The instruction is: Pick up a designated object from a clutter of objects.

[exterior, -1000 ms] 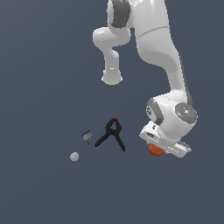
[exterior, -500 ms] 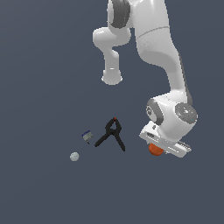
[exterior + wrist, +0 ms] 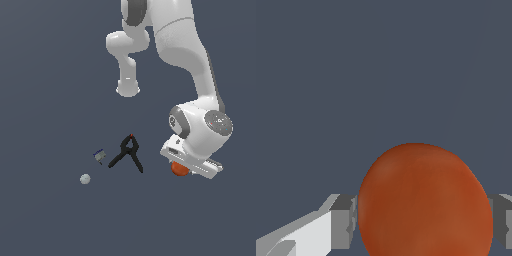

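We find no brand, label or writing on anything; we count one orange-red ball (image 3: 425, 200), one black spring clamp (image 3: 128, 153), one pale grey ball (image 3: 85, 178) and one tiny grey-and-blue block (image 3: 99, 156); our gripper (image 3: 425, 220) has the orange-red ball between its two fingers (image 3: 344, 222), each pad against a side of it, grasping it; in the exterior view the ball sits under the hand, toward the exterior view's right, well apart from the clamp, block and grey ball.
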